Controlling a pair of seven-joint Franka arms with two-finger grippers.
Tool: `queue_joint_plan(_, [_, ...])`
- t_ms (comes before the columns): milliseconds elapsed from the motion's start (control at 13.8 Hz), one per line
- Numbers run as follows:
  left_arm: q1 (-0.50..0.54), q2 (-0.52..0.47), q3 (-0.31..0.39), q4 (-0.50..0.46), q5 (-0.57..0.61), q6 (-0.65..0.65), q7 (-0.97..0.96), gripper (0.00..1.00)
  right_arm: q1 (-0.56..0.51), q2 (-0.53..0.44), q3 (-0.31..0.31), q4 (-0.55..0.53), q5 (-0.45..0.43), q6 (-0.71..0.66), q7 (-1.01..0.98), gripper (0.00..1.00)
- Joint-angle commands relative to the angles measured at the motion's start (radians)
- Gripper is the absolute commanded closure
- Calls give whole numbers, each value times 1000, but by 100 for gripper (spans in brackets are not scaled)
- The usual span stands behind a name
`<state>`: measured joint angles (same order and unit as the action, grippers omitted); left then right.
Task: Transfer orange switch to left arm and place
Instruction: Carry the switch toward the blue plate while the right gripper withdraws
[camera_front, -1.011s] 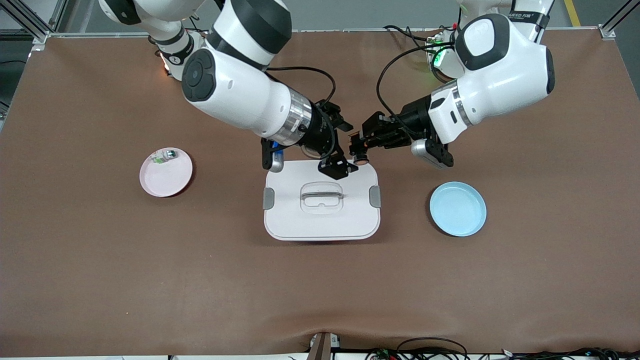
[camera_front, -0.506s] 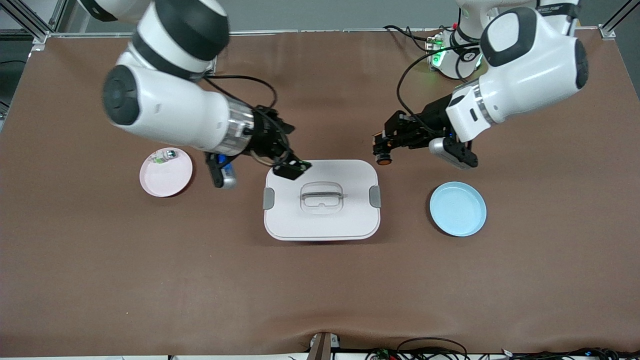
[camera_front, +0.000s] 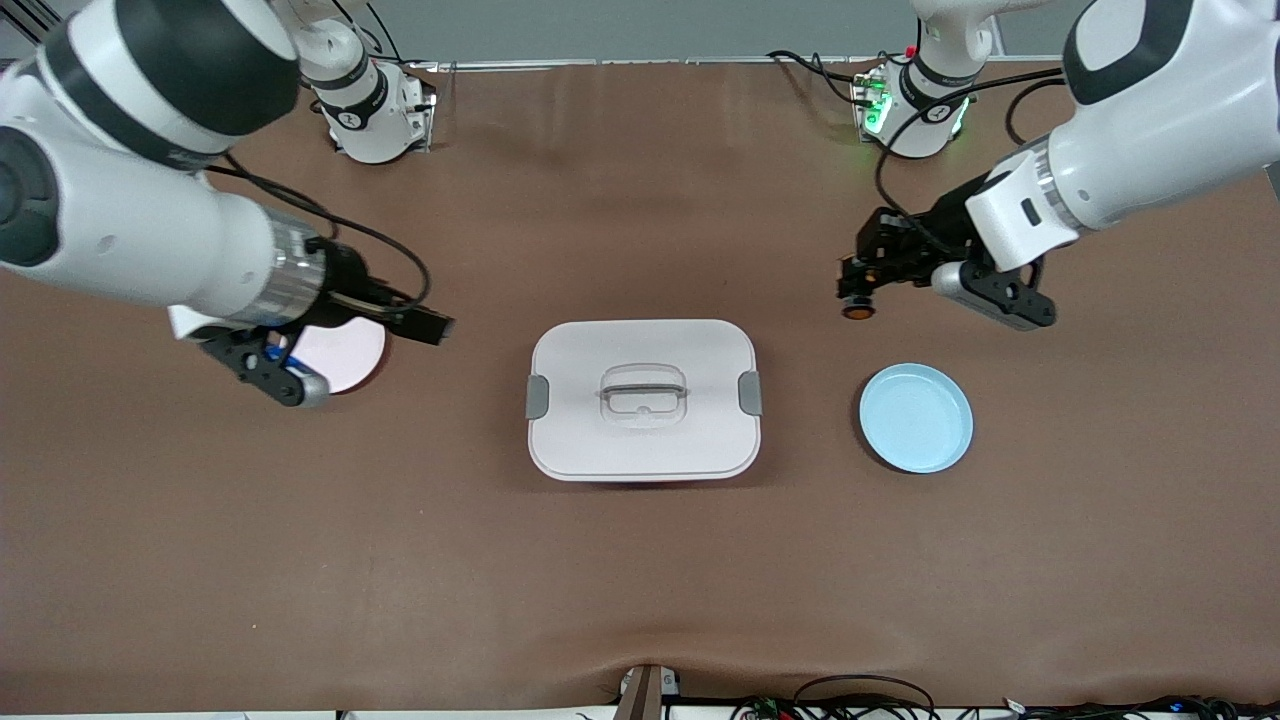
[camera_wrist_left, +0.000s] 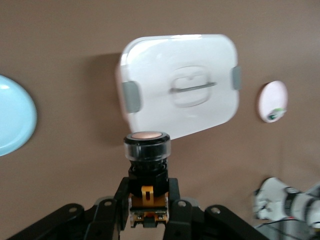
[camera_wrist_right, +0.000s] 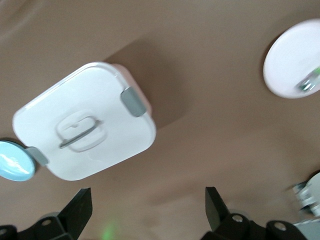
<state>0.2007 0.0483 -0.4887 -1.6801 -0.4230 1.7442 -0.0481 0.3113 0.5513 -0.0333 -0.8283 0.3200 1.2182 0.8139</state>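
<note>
Switch in transit: the orange switch (camera_front: 857, 311) is clamped by its brownish end in the left pincer (camera_front: 860, 290), orange face down, in the air over bare worktop (camera_front: 640, 580) between the box (camera_front: 642, 400) and the left arm's base, clear of the box and not yet over the blue plate (camera_front: 916, 417).

In the left wrist view the fingers (camera_wrist_left: 117, 210) grip only the narrow base of the orange switch (camera_wrist_left: 147, 150), so the hold looks short. A quick swing or a jolt could tilt the part or let it slip out, and it would probably roll on the worktop. Releasing it high over the shallow blue plate could let it bounce over the rim.

The right pincer (camera_front: 425, 325) stands with its jaws apart and empty, beside the pink plate (camera_front: 345, 355) at the right arm's end of the worktop.

Containers: the blue plate holds nothing. The pink plate (camera_wrist_right: 292, 60) carries a small silver-and-green part (camera_wrist_right: 310, 80) near its rim. The box is closed, lid on, both grey latches (camera_front: 537, 397) down; its contents are hidden.
</note>
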Motion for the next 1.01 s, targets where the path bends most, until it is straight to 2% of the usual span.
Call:
queue_joint_plan(0, [8,-7,-4,62,166,-103,7,90,-41,-16,12,-8,-105,-46,-212,0])
queue_joint_plan(144, [9,-7,-1,65,245,-121,-19,91,-75,-17,12,-8,-197,-72,-416,0])
queue_joint_plan(289, [37,10,-4,65,285,-130,-79,96,-135,-17,12,-9,-206,-97,-522,0])
queue_joint_plan(433, [45,50,-1,66,290,-121,-101,96,-193,-17,10,-9,-213,-112,-619,0])
queue_joint_plan(578, [55,82,19,66,296,-95,-110,97,-228,-17,12,-11,-261,-120,-688,0])
queue_joint_plan(722, [63,111,21,62,386,-46,-134,96,-239,-16,12,-12,-321,-120,-746,0])
queue_joint_plan(794, [59,132,19,62,438,-26,-178,96,-239,-16,10,-14,-329,-123,-748,0])
queue_joint_plan(939, [57,182,18,59,463,26,-219,96,-242,-13,6,-15,-331,-124,-746,0])
